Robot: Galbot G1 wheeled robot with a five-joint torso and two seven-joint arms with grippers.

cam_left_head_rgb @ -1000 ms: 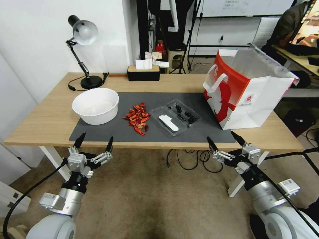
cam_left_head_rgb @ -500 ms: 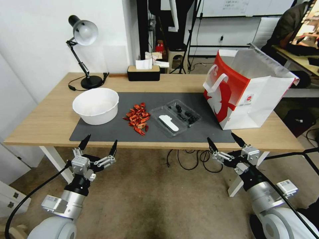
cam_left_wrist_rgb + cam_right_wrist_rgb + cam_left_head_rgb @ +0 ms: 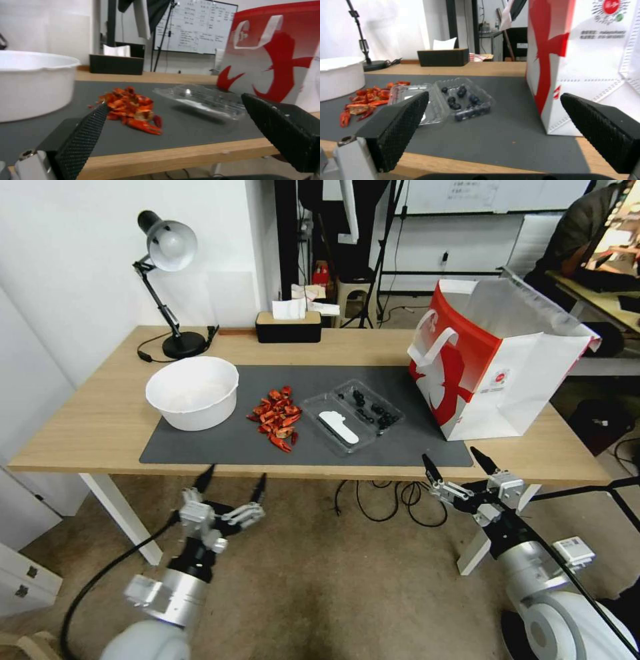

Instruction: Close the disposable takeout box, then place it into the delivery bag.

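Nothing of the task looks done: the disposable takeout box (image 3: 351, 415) lies open on the table (image 3: 80, 427) just beside the delivery bag (image 3: 497, 360), while the left tool (image 3: 230, 487) and right tool (image 3: 460, 465), both spread and empty, hover before the table's edge.

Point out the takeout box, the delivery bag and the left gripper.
takeout box (image 3: 351, 415), head view, on the open clear tray near its white strip.
delivery bag (image 3: 460, 357), head view, on the red side panel facing the box.
left gripper (image 3: 229, 481), head view, midway between its open fingertips, below the table edge.
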